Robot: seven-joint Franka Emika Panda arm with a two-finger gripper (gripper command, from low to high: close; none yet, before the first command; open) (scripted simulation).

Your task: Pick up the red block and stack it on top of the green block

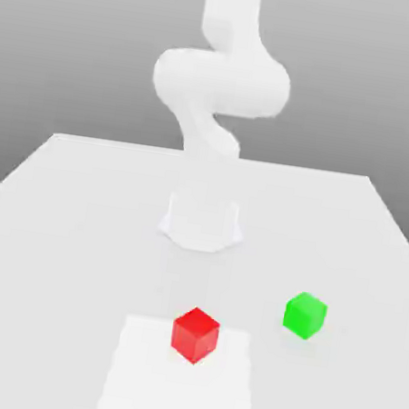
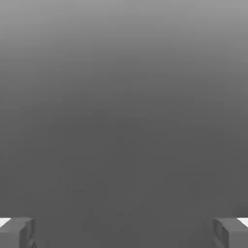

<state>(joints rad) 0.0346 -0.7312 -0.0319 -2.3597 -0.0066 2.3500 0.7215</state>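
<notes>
A white worktop (image 1: 77, 227) carries a white robot arm (image 1: 221, 82), rising from its base at the far middle. A red block (image 1: 195, 334) sits near the front, on a paler square patch. A green block (image 1: 305, 315) rests apart from it, toward the exterior view's right. To begin well, the arm should likely descend squarely over the red block, fingers straddling two opposite faces. In the hand view the gripper (image 2: 124, 232) stands wide open, holding and touching nothing.
</notes>
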